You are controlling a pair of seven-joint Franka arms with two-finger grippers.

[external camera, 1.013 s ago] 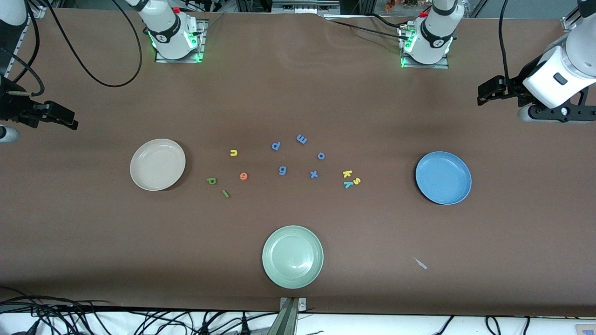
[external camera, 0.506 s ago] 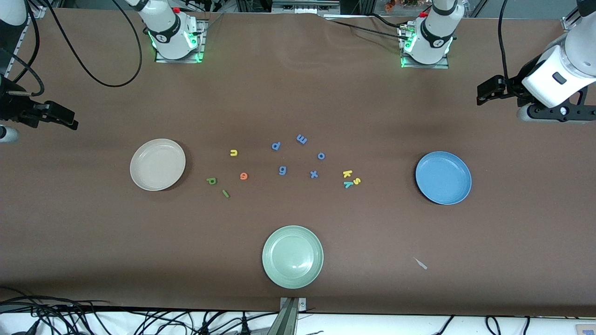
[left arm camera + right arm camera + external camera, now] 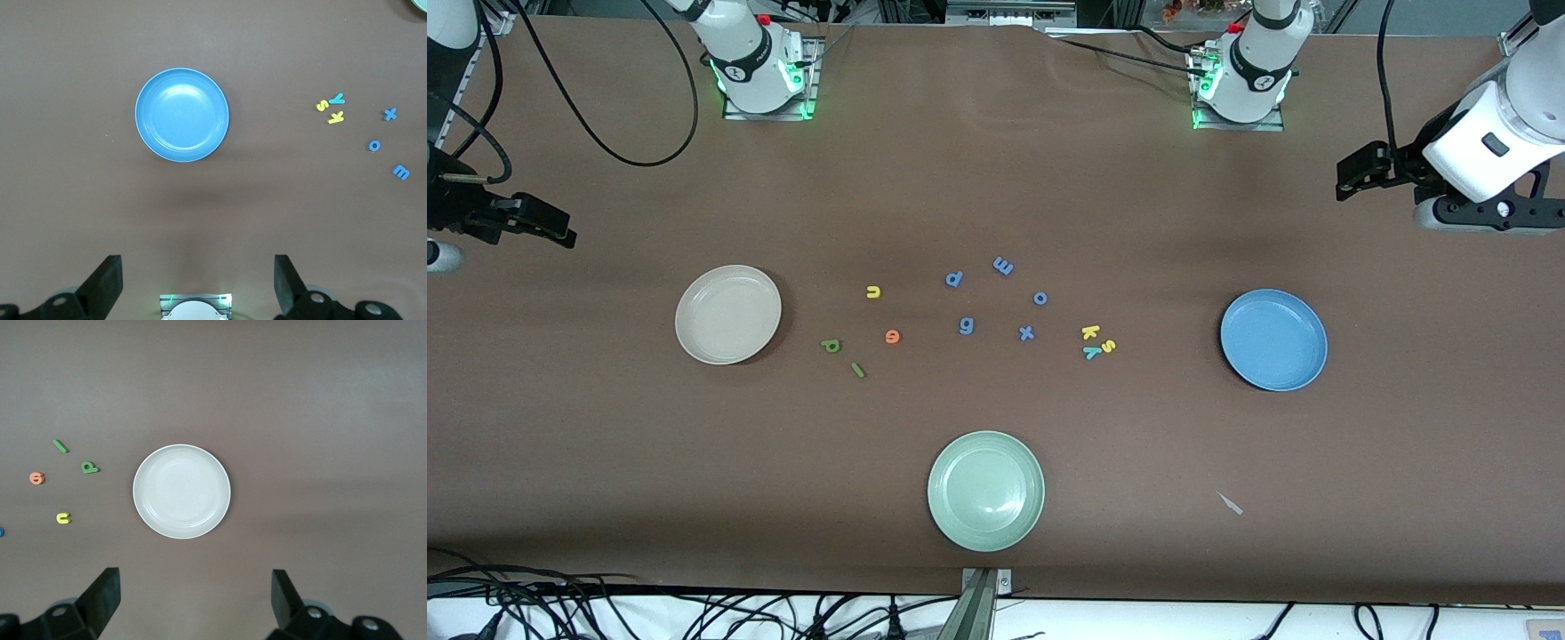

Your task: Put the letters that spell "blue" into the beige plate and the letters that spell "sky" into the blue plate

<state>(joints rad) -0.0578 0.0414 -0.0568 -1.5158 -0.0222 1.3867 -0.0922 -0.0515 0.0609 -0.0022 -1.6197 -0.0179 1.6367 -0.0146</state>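
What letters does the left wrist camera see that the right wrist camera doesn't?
Only the left wrist view: the blue plate, the yellow s, yellow k, teal y and blue x, o, m.
Only the right wrist view: the beige plate, green b, green l, orange e, yellow u.
Both: brown table, open fingers.

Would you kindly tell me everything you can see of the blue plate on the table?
The blue plate is round, plain and medium blue, with a shallow well, a raised rim and a smooth, slightly glossy surface like plastic. It sits flat and upright on the brown table, toward the left arm's end. Nothing lies in it and nothing touches it. The yellow s, yellow k and teal y lie apart from it, toward the table's middle.
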